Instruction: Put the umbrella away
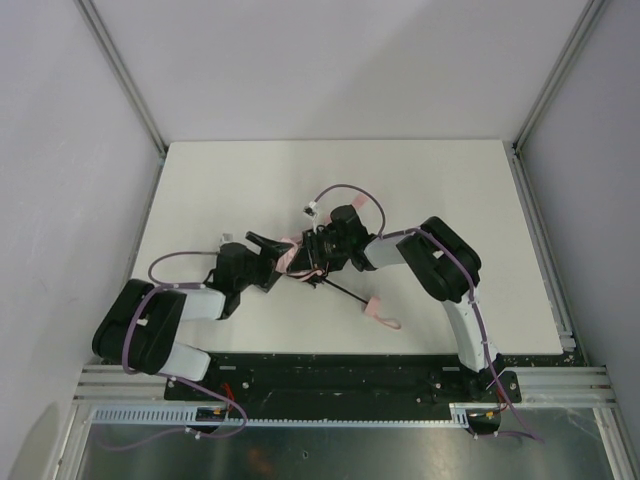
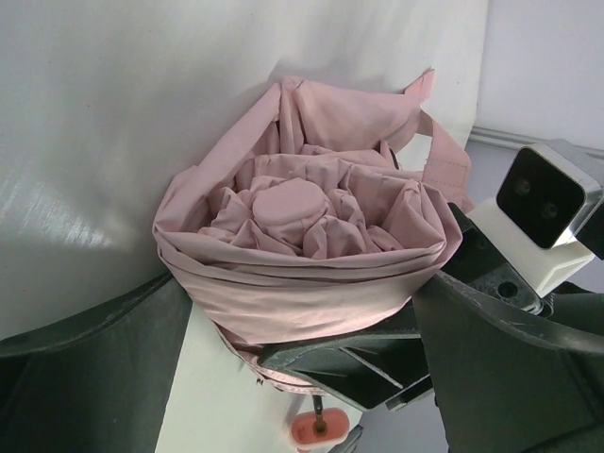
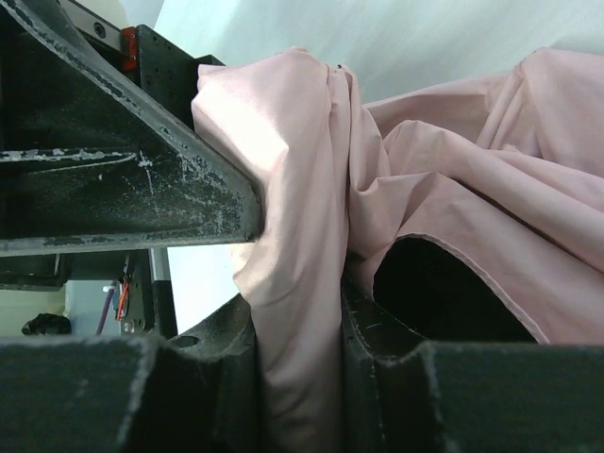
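Observation:
The umbrella is a folded pale pink bundle at the table's middle. Its thin black shaft runs out toward the near right to the small pink handle and strap loop. My left gripper comes in from the left. In the left wrist view its fingers bracket the bunched fabric, wide open. My right gripper comes in from the right. In the right wrist view it is shut on a fold of the pink fabric.
The white table is walled by grey panels and metal rails at the sides. A black base strip lies along the near edge. The right wrist's white camera housing is close beside the bundle. A loose cable arcs above the right wrist.

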Controlling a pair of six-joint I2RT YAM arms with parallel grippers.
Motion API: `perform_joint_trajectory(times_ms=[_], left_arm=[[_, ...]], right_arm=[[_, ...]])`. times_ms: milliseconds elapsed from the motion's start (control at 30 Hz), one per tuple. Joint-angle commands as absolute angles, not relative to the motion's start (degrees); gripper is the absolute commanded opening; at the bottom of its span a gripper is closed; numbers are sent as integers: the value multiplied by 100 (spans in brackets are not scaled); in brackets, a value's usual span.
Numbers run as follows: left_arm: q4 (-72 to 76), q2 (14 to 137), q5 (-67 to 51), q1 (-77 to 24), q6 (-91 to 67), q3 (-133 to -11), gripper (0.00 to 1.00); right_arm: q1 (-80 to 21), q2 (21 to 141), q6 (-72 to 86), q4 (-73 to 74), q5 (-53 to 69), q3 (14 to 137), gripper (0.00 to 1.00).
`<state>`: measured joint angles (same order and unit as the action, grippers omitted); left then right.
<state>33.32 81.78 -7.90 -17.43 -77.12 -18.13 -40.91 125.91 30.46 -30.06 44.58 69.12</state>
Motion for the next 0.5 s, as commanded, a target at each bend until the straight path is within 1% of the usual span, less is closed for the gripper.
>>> perform_joint_trajectory(times_ms=[0,233,400,467], left_arm=[[3585,8251,-129,-1950,-7791,-1937,99],[3396,8200,479,-2040,-7568,-1769,99],[3334,8541,491,-2039,-7456,-1952,99],[3332,8600,466,-2046,-7370,-2004,96]], right_arm=[[-4197,13014,3090,-1732,4664,6616,0],[-4232,12889,3093,-1956,4922,6621,0],[-4303,12835,2875,-1870,5090,6624,0],[-4345,12762,2701,-1764,5146,6624,0]])
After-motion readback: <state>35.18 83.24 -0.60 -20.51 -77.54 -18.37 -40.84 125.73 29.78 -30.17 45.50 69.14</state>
